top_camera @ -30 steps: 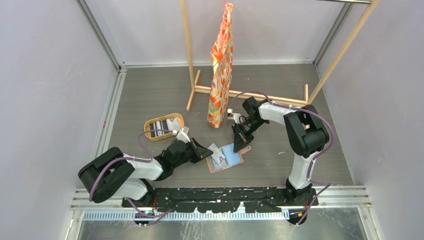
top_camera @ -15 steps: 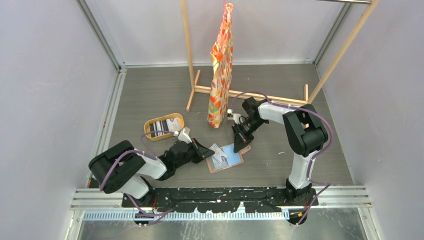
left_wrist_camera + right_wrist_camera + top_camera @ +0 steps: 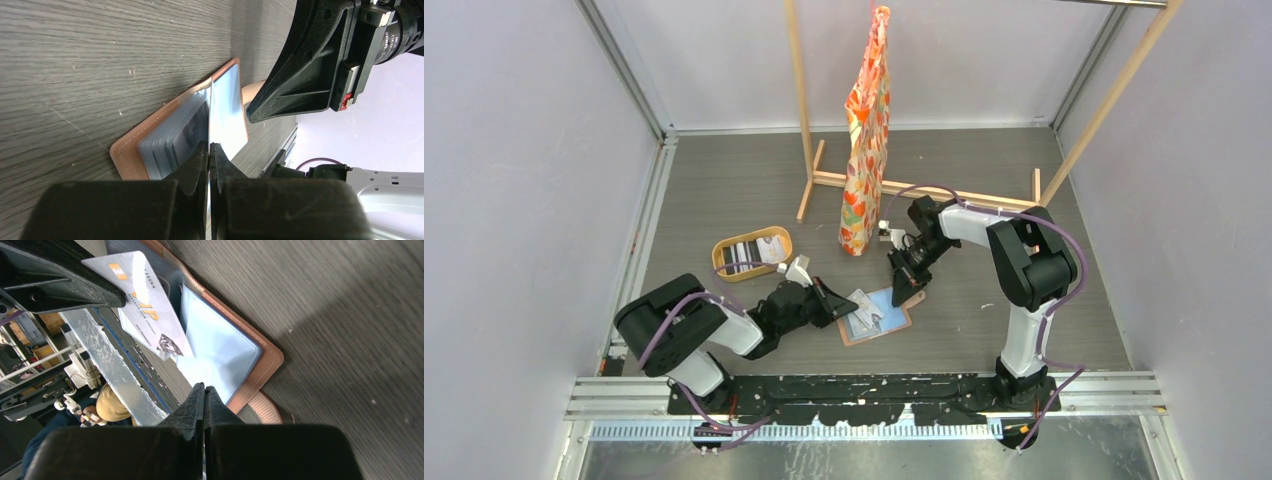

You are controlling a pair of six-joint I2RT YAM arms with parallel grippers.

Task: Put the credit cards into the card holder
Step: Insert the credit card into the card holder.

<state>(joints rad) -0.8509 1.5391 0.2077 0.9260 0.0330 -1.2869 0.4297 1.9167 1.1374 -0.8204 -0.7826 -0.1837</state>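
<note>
The card holder lies open on the table, salmon leather outside, grey-blue inside. Its left slots hold cards. My left gripper is shut on a white credit card with orange lettering. The card is tilted over the holder's left half and shows edge-on between my left fingertips. My right gripper is shut with nothing in it. Its tips are down at the holder's right edge, beside the snap tab. More credit cards lie in the oval tray.
The yellow-rimmed wooden tray sits left of the holder, behind my left arm. A wooden rack with a hanging orange patterned bag stands behind the right gripper. Walls close in on both sides.
My left arm's shoulder and elbow have swung right, and the gripper with the white card has edged a little right over the holder. The right arm has stayed put.
</note>
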